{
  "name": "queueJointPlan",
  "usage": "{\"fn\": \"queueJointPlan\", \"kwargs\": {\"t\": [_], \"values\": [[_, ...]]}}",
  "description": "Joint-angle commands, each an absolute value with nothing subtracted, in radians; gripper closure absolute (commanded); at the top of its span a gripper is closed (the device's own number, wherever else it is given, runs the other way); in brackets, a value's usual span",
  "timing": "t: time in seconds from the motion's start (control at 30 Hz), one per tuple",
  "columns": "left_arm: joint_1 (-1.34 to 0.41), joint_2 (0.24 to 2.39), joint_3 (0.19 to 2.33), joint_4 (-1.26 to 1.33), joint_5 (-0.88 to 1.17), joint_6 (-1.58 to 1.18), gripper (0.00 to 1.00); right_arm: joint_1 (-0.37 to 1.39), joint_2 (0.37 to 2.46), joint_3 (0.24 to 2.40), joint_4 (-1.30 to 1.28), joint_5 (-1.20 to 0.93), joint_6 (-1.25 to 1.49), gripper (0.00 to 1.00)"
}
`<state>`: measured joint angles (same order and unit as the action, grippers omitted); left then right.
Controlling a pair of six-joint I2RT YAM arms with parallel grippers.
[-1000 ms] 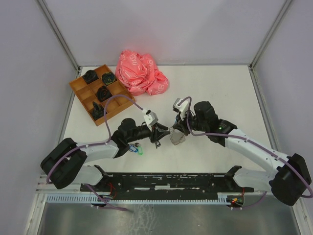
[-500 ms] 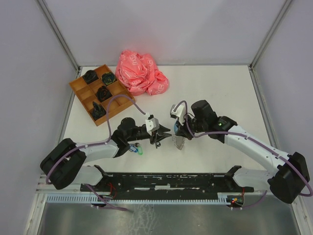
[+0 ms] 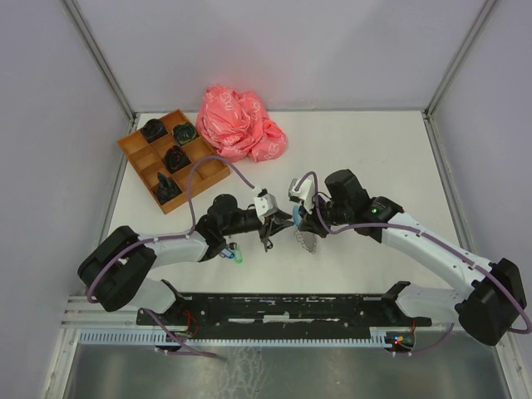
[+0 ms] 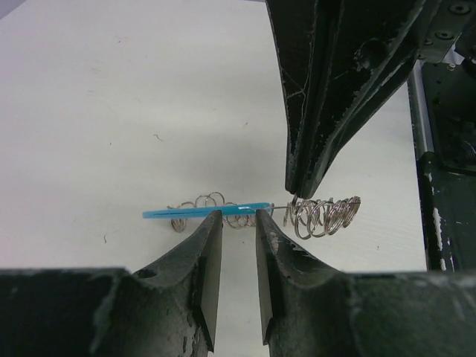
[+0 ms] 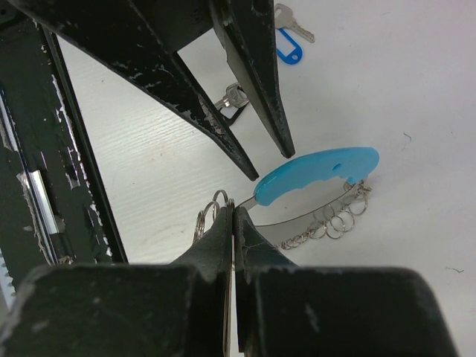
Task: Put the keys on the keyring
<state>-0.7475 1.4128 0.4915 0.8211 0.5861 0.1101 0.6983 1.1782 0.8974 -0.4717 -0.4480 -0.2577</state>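
The right claw [image 5: 233,213] is clamped on the keyring [image 5: 320,171], and the left claw [image 4: 236,217], jaws apart, is just beside it.

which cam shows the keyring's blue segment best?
Right wrist. The blue segment lies broadside there, with its whole curve and the small rings hanging under it clear. Left wrist shows it edge-on, as a thin blue line. Top view shows only a tiny blue speck.
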Motion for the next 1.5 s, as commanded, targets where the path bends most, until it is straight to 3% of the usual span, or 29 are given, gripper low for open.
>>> {"fn": "queueJointPlan", "kwargs": {"t": [0.0, 1.07, 1.47], "values": [[-0.754, 1.433, 0.509, 0.860, 0.607, 0.108, 0.69, 0.696, 1.164, 0.945, -0.428, -0.465, -0.264, 0.99], [-0.890, 1.365, 0.412, 0.910, 0.488, 0.109, 0.60, 0.695, 1.171, 0.941, -0.406, -0.369, -0.235, 0.99], [-0.871, 1.325, 0.434, 0.875, 0.479, 0.199, 0.66, 0.695, 1.164, 0.953, -0.438, -0.452, -0.282, 0.99]]}}
